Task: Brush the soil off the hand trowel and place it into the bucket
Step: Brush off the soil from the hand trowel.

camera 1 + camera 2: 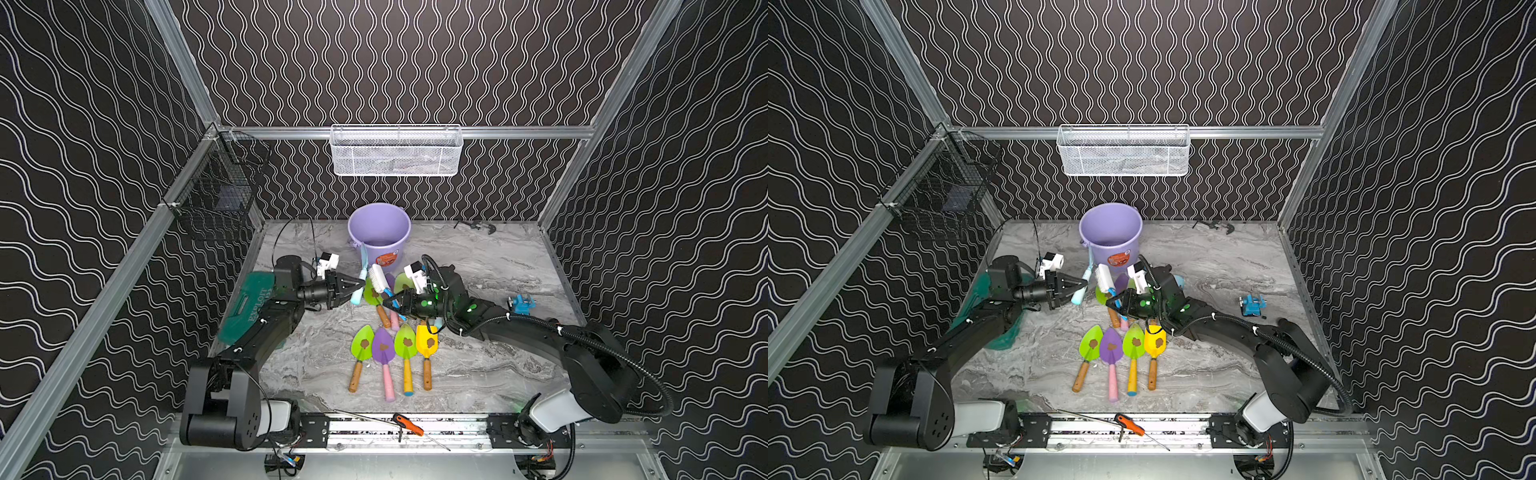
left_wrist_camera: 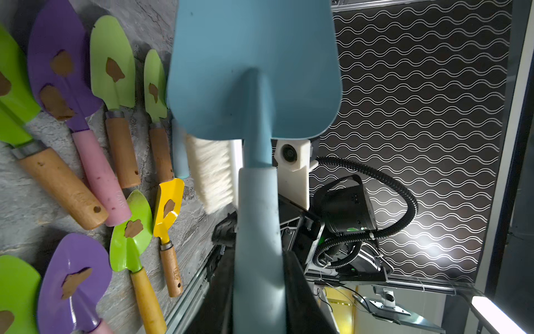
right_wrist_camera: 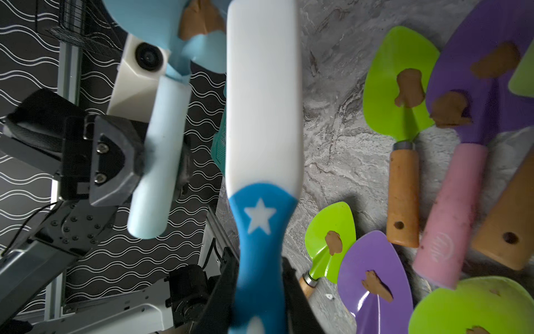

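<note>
left claw (image 1: 360,286) pinches the pale blue trowel (image 2: 254,72) by its handle, raised just near of the bucket (image 1: 376,251); right claw (image 1: 390,301) pinches the brush (image 3: 263,101). i'd sweep bristles across the soil clump (image 3: 199,20), trowel steady.

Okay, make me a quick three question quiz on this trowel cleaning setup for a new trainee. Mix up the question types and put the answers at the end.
1. Multiple choice: what does the right end effector hold?
A) a brush
B) a sponge
C) a hose

2. True or false: the blue trowel, gripped by its handle in the left end effector, already lies inside the bucket.

3. Count: including the yellow trowel, how many trowels lie side by side in the row nearest the robot's base?

Key: 1 A. 2 False, it is held above the table in front of the bucket. 3 Four.
</note>
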Controlling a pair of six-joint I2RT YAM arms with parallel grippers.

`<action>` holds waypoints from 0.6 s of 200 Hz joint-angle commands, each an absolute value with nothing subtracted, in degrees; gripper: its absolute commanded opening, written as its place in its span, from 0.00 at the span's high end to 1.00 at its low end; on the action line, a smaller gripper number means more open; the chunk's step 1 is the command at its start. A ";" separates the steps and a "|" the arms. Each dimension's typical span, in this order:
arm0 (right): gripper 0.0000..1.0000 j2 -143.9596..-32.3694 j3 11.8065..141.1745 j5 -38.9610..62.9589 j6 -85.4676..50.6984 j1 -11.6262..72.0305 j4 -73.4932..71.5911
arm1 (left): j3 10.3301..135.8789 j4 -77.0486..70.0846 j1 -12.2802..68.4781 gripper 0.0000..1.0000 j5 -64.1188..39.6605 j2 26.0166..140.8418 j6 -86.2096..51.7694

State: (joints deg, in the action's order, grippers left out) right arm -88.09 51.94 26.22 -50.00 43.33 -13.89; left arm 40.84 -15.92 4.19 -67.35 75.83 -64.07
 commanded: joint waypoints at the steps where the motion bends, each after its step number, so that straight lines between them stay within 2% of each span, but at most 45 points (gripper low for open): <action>1: 1.00 -87.34 50.89 25.31 -49.83 42.68 -14.90 | 41.44 -13.97 4.13 1.00 -68.23 75.44 -60.58; 54: 1.00 -82.54 48.93 24.95 -51.32 40.12 -21.18 | 41.22 -12.49 4.13 1.00 -68.16 75.63 -58.97; 120: 1.00 -87.50 54.50 27.16 -51.79 40.76 -20.68 | 41.75 -11.16 4.13 1.00 -67.94 75.31 -57.83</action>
State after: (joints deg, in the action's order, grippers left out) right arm -86.35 53.19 26.37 -50.57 40.32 -18.44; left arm 41.32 -10.57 4.19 -67.31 75.53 -59.59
